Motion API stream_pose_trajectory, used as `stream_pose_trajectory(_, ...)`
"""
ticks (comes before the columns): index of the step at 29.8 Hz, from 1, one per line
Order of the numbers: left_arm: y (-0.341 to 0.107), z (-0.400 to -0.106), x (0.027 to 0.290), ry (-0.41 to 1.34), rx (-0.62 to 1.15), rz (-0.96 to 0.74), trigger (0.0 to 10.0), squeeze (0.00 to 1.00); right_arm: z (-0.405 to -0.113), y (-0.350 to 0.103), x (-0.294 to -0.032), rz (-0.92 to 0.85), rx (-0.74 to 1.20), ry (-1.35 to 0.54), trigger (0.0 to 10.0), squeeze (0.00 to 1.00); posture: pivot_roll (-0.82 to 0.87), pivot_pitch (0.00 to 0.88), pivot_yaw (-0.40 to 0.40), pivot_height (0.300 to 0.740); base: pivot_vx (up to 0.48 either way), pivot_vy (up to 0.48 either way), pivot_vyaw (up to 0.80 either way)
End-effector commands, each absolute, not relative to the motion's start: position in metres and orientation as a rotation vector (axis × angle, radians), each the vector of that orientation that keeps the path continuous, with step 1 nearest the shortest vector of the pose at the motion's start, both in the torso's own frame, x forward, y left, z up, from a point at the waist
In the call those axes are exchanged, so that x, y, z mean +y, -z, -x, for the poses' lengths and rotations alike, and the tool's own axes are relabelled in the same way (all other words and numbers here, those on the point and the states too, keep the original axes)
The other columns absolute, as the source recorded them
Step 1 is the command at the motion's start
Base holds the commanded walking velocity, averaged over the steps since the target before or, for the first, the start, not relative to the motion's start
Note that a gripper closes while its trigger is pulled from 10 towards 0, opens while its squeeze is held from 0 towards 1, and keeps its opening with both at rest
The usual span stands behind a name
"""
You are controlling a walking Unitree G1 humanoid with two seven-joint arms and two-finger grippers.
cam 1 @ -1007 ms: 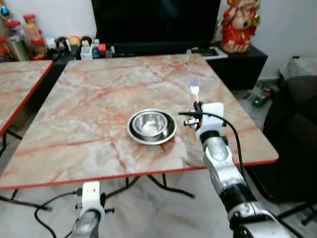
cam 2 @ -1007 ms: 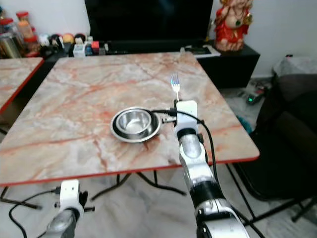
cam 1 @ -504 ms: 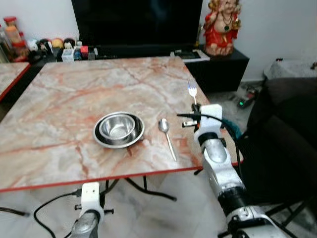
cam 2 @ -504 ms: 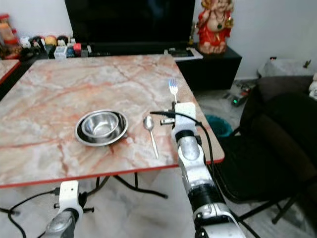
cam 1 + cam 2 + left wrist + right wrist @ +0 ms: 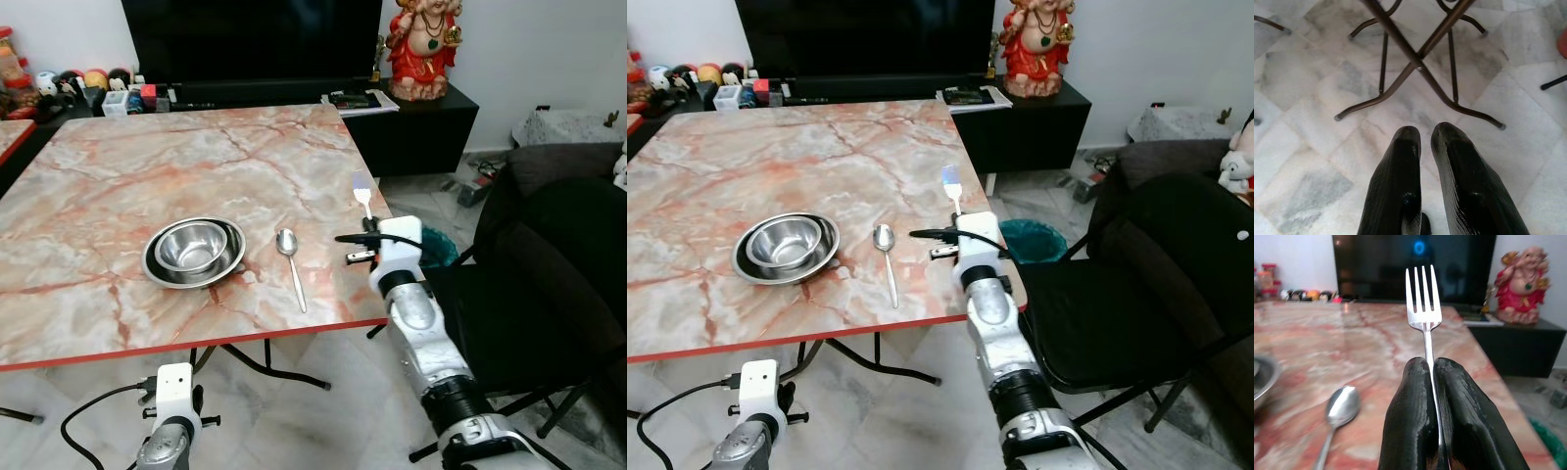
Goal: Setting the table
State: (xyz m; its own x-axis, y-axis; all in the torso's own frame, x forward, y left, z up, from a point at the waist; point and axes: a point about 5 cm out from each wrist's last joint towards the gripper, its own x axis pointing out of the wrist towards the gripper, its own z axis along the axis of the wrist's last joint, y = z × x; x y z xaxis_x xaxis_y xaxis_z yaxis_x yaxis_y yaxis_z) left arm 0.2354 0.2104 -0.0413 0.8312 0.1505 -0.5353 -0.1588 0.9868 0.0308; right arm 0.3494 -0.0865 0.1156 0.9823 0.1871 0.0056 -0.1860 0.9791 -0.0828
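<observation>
Fork (image 5: pixel 1423 313) pinched upright in the right tool (image 5: pixel 1431 366), fingers closed.

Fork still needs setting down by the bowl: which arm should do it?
Right. The right gripper is already shut on the fork, raised over the table edge near the spoon and bowl. The left gripper hangs below the table, empty.

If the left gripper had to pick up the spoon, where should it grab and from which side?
Probably mid-handle, from straight above. The spoon lies flat on the table, its thin handle pointing at the near edge, so the fingers should straddle it crosswise. The bowl sits apart to its left. The right gripper holds the fork.
</observation>
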Motion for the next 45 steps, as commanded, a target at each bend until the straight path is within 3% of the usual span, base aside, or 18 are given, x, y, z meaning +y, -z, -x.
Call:
stream_pose_trajectory(1,0.043,-0.233,0.215,-0.185,0.581,0.023,10.0,0.00,-0.353,-0.114,-0.086,0.073,0.023,-0.170,10.0,0.00,0.02,0.000,-0.006,0.714,0.000,0.000,0.00)
stream_pose_trajectory(14,0.044,-0.228,0.224,-0.201,0.591,0.013,10.0,0.00,-0.358,-0.094,-0.081,-0.021,0.211,-0.096,10.0,0.00,0.05,0.000,0.002,0.714,0.000,0.000,0.00)
stream_pose_trajectory(34,0.046,-0.220,0.232,-0.244,0.595,0.007,10.0,0.00,-0.365,-0.102,-0.059,-0.025,0.199,-0.210,10.0,0.00,0.08,0.000,-0.012,0.714,0.000,0.000,0.00)
stream_pose_trajectory(45,0.045,-0.223,0.230,-0.237,0.594,0.002,10.0,0.00,-0.367,-0.104,-0.068,-0.013,0.171,-0.192,10.0,0.00,0.07,0.000,-0.005,0.714,0.335,0.000,0.29)
